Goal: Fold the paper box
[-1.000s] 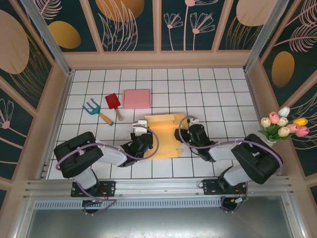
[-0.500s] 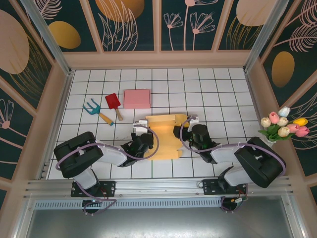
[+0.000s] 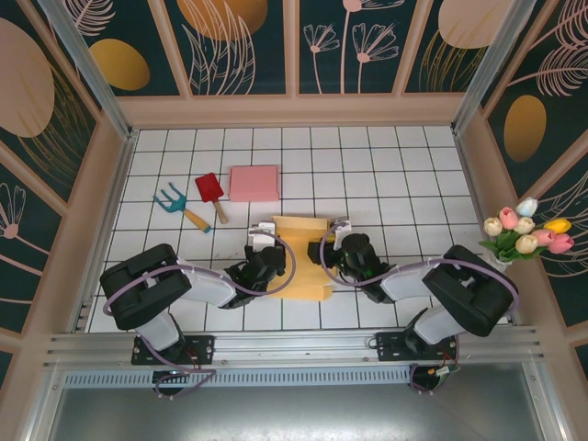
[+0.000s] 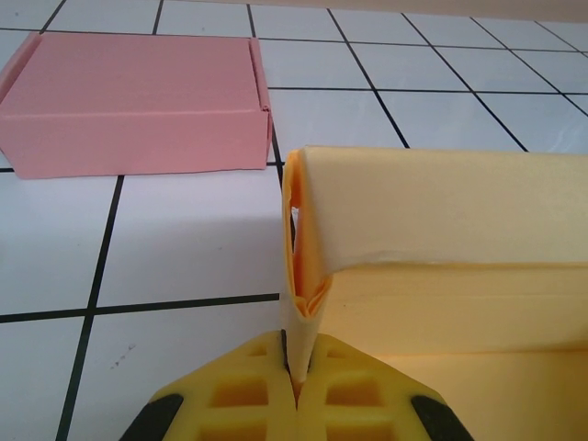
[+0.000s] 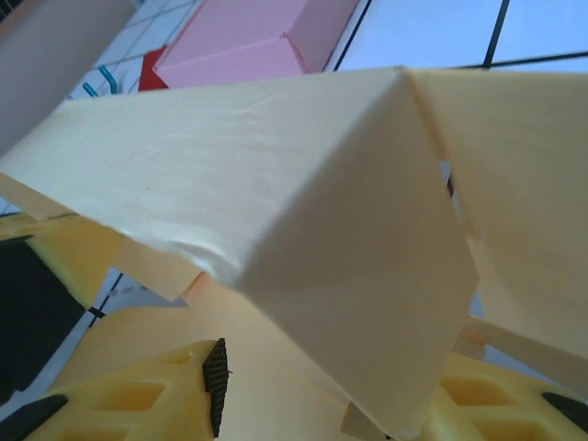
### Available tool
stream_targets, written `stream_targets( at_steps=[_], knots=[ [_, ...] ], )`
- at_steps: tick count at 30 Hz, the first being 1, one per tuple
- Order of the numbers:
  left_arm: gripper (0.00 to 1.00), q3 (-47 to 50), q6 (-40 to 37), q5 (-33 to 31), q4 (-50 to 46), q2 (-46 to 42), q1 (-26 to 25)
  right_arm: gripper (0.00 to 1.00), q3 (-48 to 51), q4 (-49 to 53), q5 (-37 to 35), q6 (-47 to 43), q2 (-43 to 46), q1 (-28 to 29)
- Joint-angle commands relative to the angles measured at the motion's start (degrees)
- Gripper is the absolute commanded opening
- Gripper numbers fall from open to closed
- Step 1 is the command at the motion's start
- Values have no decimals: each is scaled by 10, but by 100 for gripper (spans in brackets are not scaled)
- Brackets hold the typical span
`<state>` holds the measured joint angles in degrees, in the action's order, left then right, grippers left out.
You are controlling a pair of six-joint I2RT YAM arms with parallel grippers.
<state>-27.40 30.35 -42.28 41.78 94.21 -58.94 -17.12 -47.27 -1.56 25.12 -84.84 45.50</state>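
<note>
— That pale yellow folded paper box (image 4: pixel 441 211)?
— Thin matt paper, smooth, faintly creased. My left claw (image 4: pixel 294 367) has matt yellow plastic pads (image 4: pixel 234 404).
— And the white tiled desk (image 4: pixel 184 248)?
— Glossy. The flat pink box (image 4: pixel 129 101) is matt card.

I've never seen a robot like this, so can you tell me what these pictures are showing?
Those two black arms are a robot. One picture looks down from above; the other two come from little cameras on each wrist. On the tiled table lie a pink box, a red shovel, a blue rake and a yellow paper box being folded. The left gripper pinches its edge. The right gripper has a flap between its fingers; whether it squeezes, I can't tell.
</note>
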Motion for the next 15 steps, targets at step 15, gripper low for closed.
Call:
stream_targets(
  at_steps=[15],
  knots=[
    [0, 3, 13, -45, -6, -11, -4, 50, -98, 419, -140, -51, 159, 68]
  ],
)
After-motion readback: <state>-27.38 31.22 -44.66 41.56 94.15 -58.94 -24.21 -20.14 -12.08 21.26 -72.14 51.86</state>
